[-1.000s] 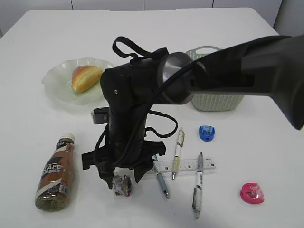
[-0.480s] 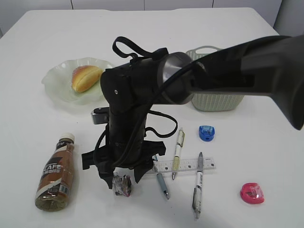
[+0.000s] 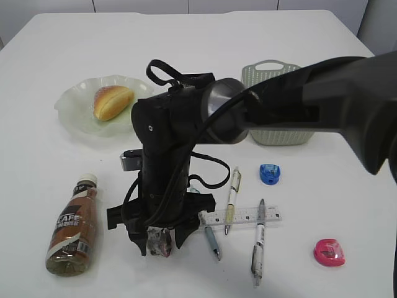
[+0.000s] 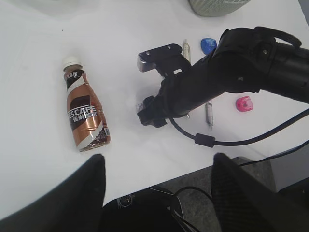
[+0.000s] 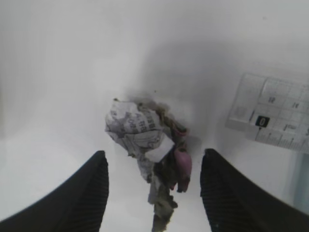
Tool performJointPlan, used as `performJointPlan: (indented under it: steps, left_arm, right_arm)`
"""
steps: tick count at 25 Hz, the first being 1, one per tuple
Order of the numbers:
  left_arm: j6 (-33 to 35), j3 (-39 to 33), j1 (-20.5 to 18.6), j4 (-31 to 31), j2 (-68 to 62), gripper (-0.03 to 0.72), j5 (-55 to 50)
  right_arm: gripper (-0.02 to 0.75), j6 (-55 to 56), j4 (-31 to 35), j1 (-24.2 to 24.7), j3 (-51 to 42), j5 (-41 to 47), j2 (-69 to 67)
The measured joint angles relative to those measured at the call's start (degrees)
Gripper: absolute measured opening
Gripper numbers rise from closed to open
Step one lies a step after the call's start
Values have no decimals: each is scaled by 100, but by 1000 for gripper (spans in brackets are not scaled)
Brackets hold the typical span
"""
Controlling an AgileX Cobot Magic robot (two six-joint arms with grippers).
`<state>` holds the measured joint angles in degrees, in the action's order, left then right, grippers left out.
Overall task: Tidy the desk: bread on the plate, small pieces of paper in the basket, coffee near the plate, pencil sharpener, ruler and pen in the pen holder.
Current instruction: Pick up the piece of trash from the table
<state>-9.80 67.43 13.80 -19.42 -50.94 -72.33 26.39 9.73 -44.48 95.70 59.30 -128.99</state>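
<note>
Down it goes: the right pincer [image 3: 158,243] has dropped since a second ago and now straddles the paper wad [image 3: 159,241], where before its tips hung just above it. In the right wrist view the wad [image 5: 152,162] sits squarely between the two dark fingers [image 5: 79,193], jaws still spread, nothing pinched yet. So the approach looks finished; closing on the wad should be next, then the carry to the basket [image 3: 279,105], well behind the wad. The arm reaches in from the right, wrist bent steeply down. The left pincer [image 4: 157,193] hangs high off the worktop [image 3: 347,205], open and empty. The ruler [image 3: 240,216] lies just right of the wad.
</note>
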Motion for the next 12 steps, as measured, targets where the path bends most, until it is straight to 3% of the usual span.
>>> performJointPlan:
  steps: [12]
  left_arm:
    - [0, 0, 0, 0, 0, 498, 0]
  right_arm:
    - [472, 0, 13, 0, 0, -6, -8]
